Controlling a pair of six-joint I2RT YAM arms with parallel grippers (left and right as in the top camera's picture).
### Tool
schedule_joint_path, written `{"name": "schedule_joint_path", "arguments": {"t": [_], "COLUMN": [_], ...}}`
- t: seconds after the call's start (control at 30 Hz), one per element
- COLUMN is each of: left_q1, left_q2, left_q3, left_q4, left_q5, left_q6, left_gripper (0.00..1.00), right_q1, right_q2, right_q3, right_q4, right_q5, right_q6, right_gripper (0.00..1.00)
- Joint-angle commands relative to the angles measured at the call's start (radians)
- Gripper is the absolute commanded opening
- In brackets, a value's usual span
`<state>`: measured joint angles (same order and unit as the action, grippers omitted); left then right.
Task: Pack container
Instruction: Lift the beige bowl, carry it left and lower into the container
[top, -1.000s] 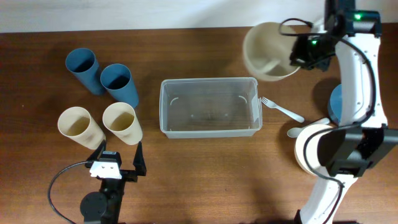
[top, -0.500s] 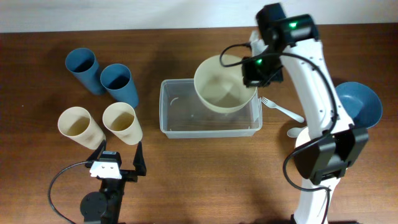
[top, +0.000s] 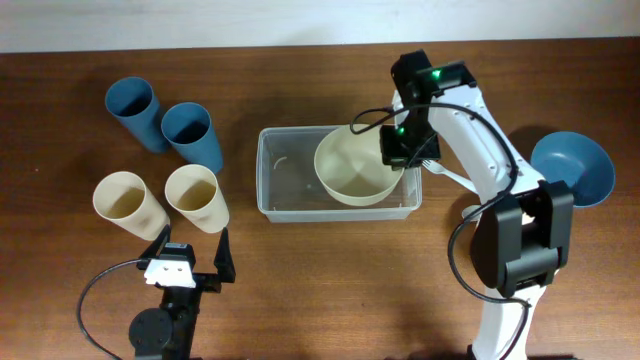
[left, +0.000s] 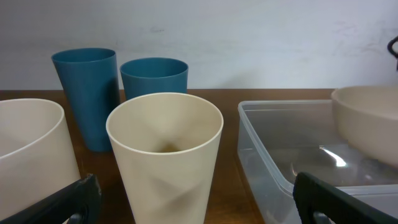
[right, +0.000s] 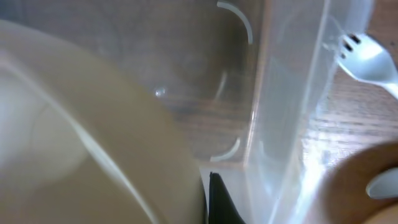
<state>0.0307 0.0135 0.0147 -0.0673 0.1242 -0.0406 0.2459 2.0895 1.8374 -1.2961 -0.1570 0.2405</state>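
Gripping the rim of a cream bowl (top: 352, 170), the right gripper (top: 393, 150) is being pictured clamped shut over the right half of the clear plastic container (top: 268, 185), which is sitting mid-table between the cream cups (top: 197, 197) and a white fork (top: 448, 177). The bowl is being held within the container's walls; whether its base is touching the floor cannot be told. Placing is judged the step in hand: gentle settling, then release, is being called for. The left gripper (top: 192, 250) is being held wide open, empty, near those cups.

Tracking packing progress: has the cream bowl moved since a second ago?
Yes. The cream bowl went from beyond the upper-right corner of the clear container leftward, over its right half.
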Motion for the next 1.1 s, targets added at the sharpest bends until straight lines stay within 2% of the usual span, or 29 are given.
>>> {"name": "schedule_joint_path", "arguments": {"t": [0.0,0.47,0.6,0.8,0.93,1.07], "left_q1": [0.006,0.006,0.006,0.006,0.006,0.006], "left_q2": [-0.008,-0.008,-0.008,-0.008,-0.008,-0.008], "left_q3": [-0.006,-0.006,-0.006,-0.006,-0.006,-0.006], "left_q4": [-0.001,-0.001,-0.001,-0.001,-0.001,-0.001], "left_q5": [0.011,0.011,0.011,0.011,0.011,0.011], "left_q6": [0.019,0.019,0.019,0.019,0.019,0.019], "left_gripper": [1.0,1.0,1.0,1.0,1.0,1.0], "right_q1": [0.003,0.003,0.003,0.003,0.003,0.003], "right_q2": [-0.023,-0.023,-0.023,-0.023,-0.023,-0.024], "right_q3": [-0.044,-0.14,-0.14,-0.14,-0.111,-0.008], "right_q4": [0.039,0.157,0.157,0.16,0.143,0.06], "right_q5": [0.008,0.039,0.039,0.038,0.037,0.028], "right_q6": [0.012,0.011,0.011,0.011,0.011,0.002], "right_gripper": [0.04,0.04,0.14,0.16,0.16,0.16]}}
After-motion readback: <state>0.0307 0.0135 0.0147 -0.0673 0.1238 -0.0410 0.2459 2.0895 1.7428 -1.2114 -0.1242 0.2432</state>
